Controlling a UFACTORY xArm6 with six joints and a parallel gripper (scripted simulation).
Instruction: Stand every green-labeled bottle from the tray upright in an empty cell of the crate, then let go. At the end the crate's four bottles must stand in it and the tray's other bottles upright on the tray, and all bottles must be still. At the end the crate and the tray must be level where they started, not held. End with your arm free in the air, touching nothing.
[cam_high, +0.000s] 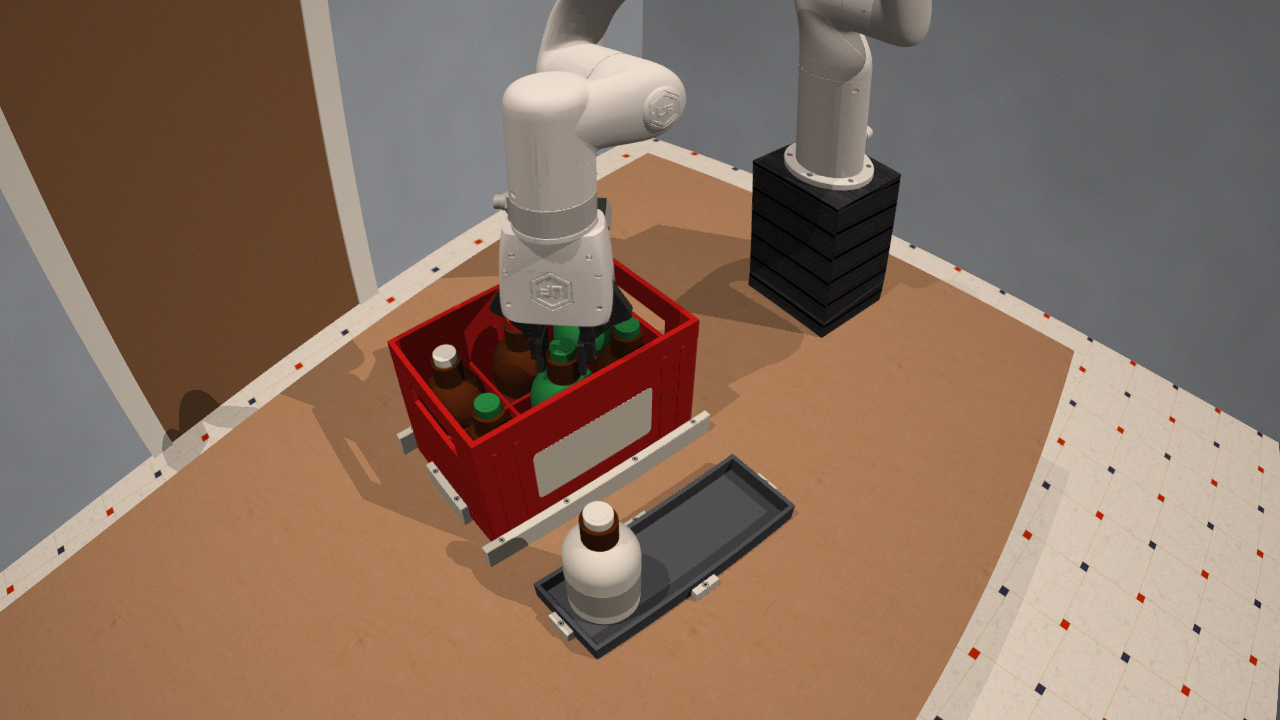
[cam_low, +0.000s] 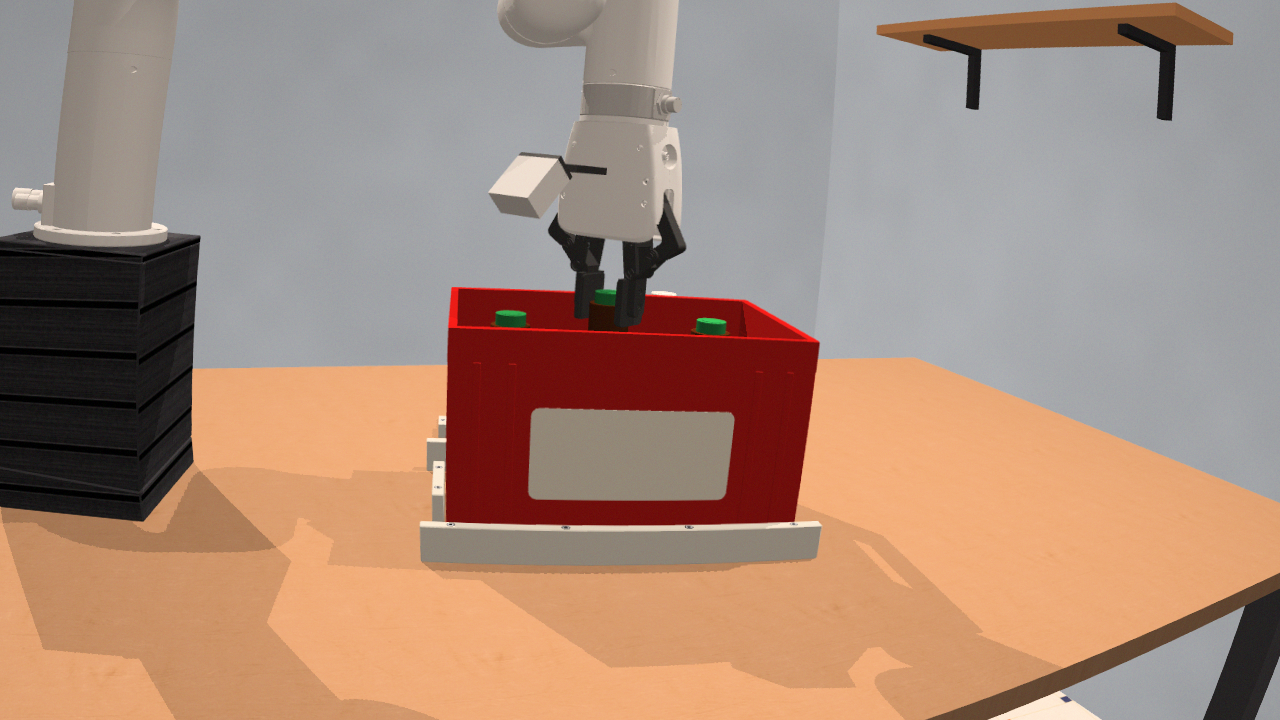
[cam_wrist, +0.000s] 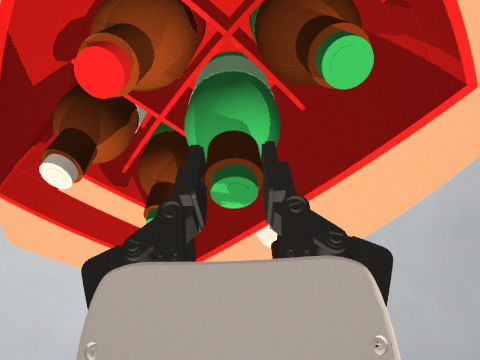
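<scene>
My gripper (cam_high: 562, 362) (cam_low: 606, 315) (cam_wrist: 233, 161) is shut on the neck of a green bottle (cam_high: 550, 391) (cam_low: 605, 297) (cam_wrist: 232, 110) with a green cap. The bottle is upright inside the front middle cell of the red crate (cam_high: 673, 385) (cam_low: 492, 429) (cam_wrist: 380, 115). Its base is hidden, so I cannot tell whether it touches the crate floor. Another green bottle is in the crate behind it, partly hidden by the fingers. A white bottle (cam_high: 601, 559) stands upright at the left end of the dark tray (cam_high: 716, 519). The crate looks level.
Beside the held bottle are brown bottles with green caps (cam_high: 486, 405) (cam_low: 711, 325) (cam_wrist: 348, 61), one with a red cap (cam_wrist: 102, 69) and one with a white cap (cam_high: 445, 356) (cam_wrist: 59, 171). Thin red dividers and the crate walls surround them. Pale rails (cam_high: 635, 459) (cam_low: 626, 544) edge the crate.
</scene>
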